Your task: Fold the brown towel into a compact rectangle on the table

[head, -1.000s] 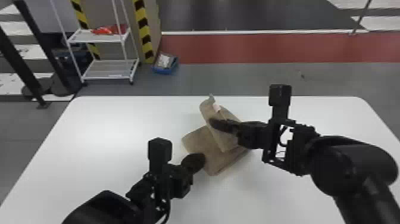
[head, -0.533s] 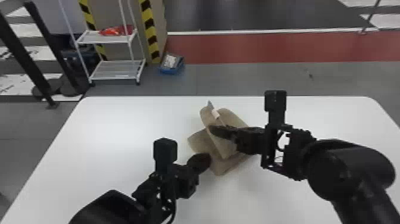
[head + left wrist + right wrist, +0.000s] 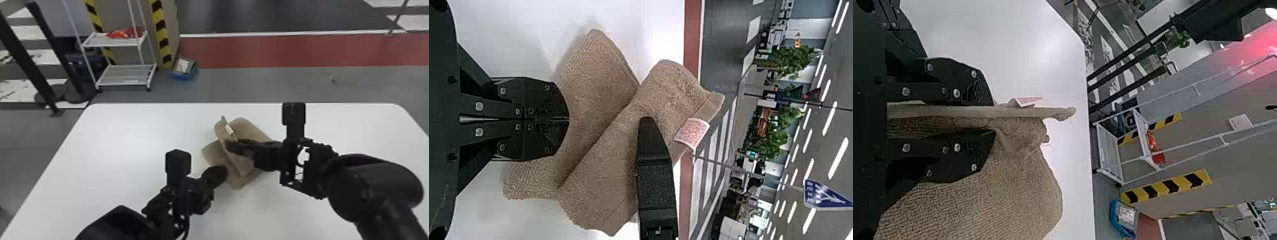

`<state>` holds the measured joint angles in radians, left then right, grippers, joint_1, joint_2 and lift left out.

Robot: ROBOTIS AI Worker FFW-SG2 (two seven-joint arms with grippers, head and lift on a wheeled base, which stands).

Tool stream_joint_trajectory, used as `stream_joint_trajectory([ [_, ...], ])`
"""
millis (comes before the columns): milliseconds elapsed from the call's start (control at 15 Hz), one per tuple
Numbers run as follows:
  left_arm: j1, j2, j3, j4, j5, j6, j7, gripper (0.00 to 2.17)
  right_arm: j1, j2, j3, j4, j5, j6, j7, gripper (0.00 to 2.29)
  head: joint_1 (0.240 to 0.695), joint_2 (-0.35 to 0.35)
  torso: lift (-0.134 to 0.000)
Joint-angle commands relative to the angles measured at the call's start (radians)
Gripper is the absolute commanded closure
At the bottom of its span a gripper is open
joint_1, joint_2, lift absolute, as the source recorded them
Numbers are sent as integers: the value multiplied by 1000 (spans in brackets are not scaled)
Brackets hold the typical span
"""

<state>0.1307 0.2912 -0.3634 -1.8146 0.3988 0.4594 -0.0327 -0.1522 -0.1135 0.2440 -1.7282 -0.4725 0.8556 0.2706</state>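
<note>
In the head view my left gripper (image 3: 220,174) rests at the front-left part of the brown towel (image 3: 237,182); my right gripper (image 3: 233,146) reaches to a raised flap from the right. The flap leans across the flat part, its white tag near the top, and another corner of cloth lies behind it. From the left wrist, the left gripper (image 3: 568,119) has its fingers pressed together over the towel (image 3: 589,75), no cloth visible between them. On the right wrist side, the right gripper (image 3: 990,119) is opening at the towel (image 3: 988,195), whose edge runs out past the fingertips.
The white table (image 3: 111,153) surrounds the towel. Beyond its far edge stand a white shelf rack (image 3: 124,75) and a blue bin (image 3: 185,71) on the floor. Both arms are close together over the cloth, the right one on the table's right half.
My right gripper has come down and nearer with the held flap, and more of the cloth behind the flap shows. The left gripper has stayed about where it was. The head view has shifted slightly.
</note>
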Motion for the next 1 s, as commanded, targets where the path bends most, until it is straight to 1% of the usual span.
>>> stream_joint_trajectory([
  [0, 1, 0, 1, 0, 0, 0, 1, 2057, 14, 0, -6, -4, -1, -31, 13, -2, 695, 70, -125],
  [200, 1, -1, 3, 1, 0, 0, 1, 2057, 49, -6, -20, -33, -18, -151, 36, 49, 695, 70, -125],
  [333, 0, -1, 3, 1, -2, -3, 1, 2057, 62, -8, -63, -42, -26, -172, 56, 49, 695, 64, -125],
  [400, -2, -1, 3, 3, -2, 0, 1, 2057, 63, -9, -77, -44, -26, -172, 67, 205, 695, 58, -125],
  [467, -3, -3, 3, 3, -2, 0, 1, 2057, 74, -9, -83, -42, -26, -194, 84, 610, 695, 50, -125],
  [533, -3, -3, 3, 3, -2, -3, 1, 2057, 91, -12, -95, -42, -17, -240, 104, 1703, 695, 46, -125],
  [600, -3, -1, 3, 3, -2, 0, 1, 2057, 109, -12, -92, -34, 3, -292, 105, 2246, 695, 42, -125],
  [667, -5, -1, 3, 5, -3, 0, -1, 2057, 118, -15, -91, -13, 26, -344, 131, 2246, 695, 37, -125],
  [733, -5, 0, 3, 6, -3, 0, -1, 2057, 122, -17, -94, 12, 31, -368, 156, 2246, 695, 31, -125],
  [800, -5, 0, 4, 6, -3, 0, -1, 2057, 131, -17, -94, 27, 41, -405, 154, 2246, 695, 24, -125],
  [933, -5, 2, 6, 6, -3, 0, -1, 2057, 155, -15, -89, 52, 101, -470, 136, 2246, 695, 16, -125],
])
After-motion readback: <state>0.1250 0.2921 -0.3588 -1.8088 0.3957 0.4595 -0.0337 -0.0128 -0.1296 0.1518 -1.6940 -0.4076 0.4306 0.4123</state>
